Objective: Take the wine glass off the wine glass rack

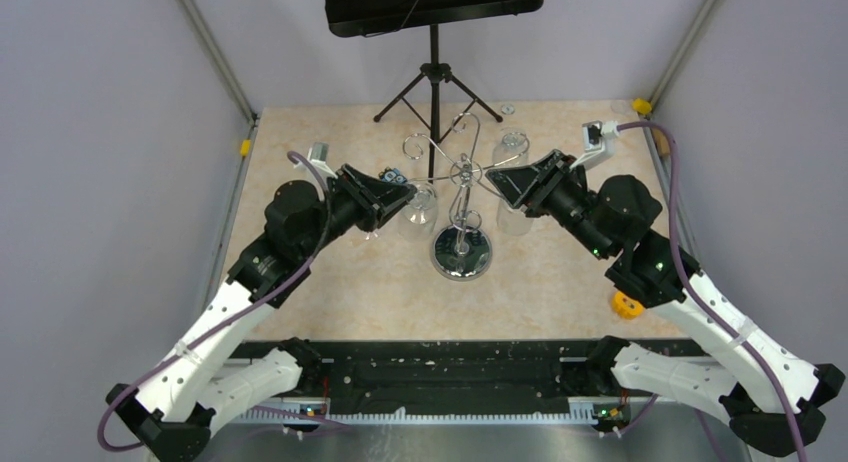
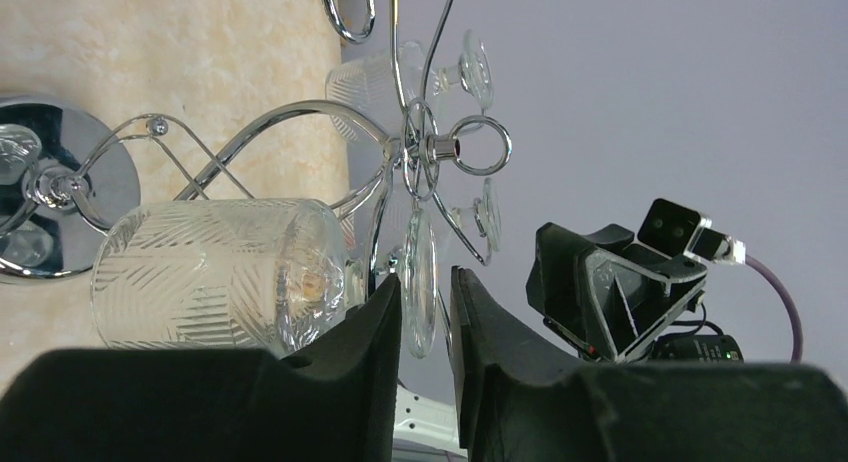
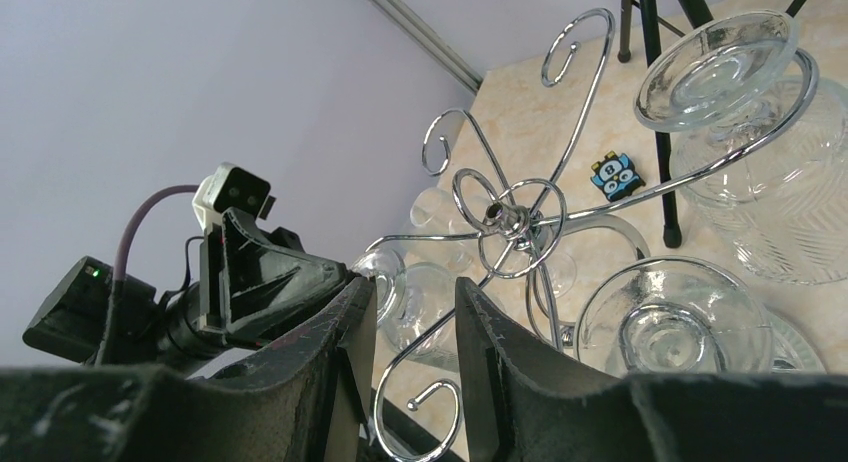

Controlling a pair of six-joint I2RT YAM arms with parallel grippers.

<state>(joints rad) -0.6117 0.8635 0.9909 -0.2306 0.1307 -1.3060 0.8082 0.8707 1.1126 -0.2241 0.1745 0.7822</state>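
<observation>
The left gripper (image 2: 424, 275) is standing only narrowly open. Its black fingers (image 2: 372, 362) are reaching around the flat round foot of the wine glass (image 2: 210, 272), leaving a small gap on one side. The clear, line-cut glass is hanging from a curled arm of the shiny chrome wine glass rack (image 2: 430, 147). The right gripper (image 3: 413, 282) is standing narrowly open too, with the curled end of a rack arm between its fingers.

Left tool (image 2: 426, 284) narrowly parted, right tool (image 3: 415, 290) likewise

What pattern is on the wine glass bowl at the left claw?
Wine glass bowl: clear, etched crisscross hatching; best in the left wrist view.
</observation>
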